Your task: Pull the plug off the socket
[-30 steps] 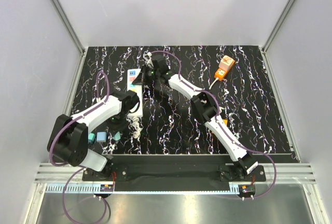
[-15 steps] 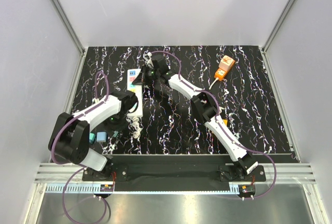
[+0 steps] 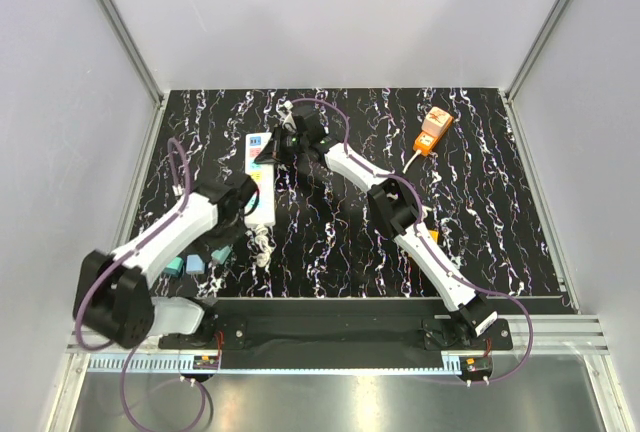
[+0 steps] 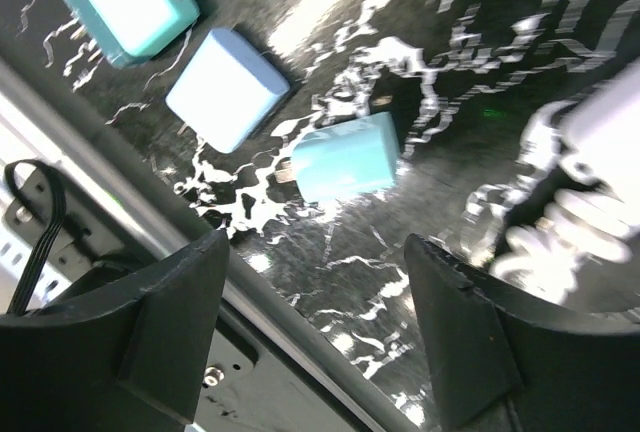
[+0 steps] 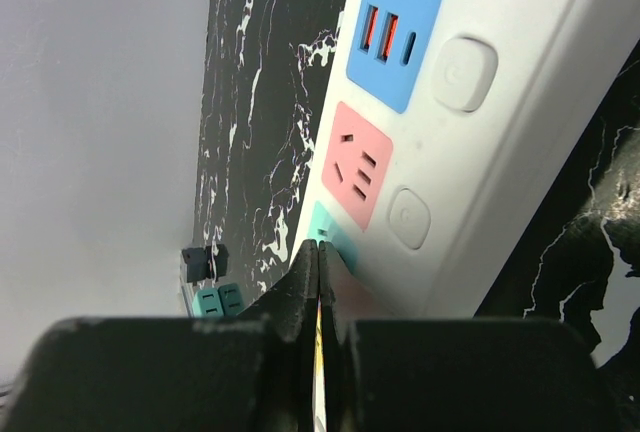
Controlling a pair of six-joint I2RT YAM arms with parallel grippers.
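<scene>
The socket, a long white power strip [image 3: 262, 174] with blue, pink and teal outlet squares, lies at the table's left centre. It also shows in the right wrist view [image 5: 480, 152]. My right gripper [image 3: 279, 151] is shut, with its tips [image 5: 318, 245] touching the strip's face beside the teal square. My left gripper [image 3: 236, 214] is open and empty [image 4: 315, 244] above the table by the strip's near end. Three loose plug cubes lie on the table: a teal plug [image 4: 345, 157], a light blue plug [image 4: 225, 87] and another teal plug [image 4: 135, 2]. No plug shows in the visible outlets.
The strip's white coiled cord [image 4: 570, 217] lies beside its near end. An orange box with a white cable [image 3: 434, 129] sits at the far right. The table's near edge and metal rail [image 4: 120, 252] lie just below my left fingers. Grey walls stand on both sides.
My left arm has swung its elbow out to the left and its wrist has shifted slightly back from the strip. The right arm has not moved.
</scene>
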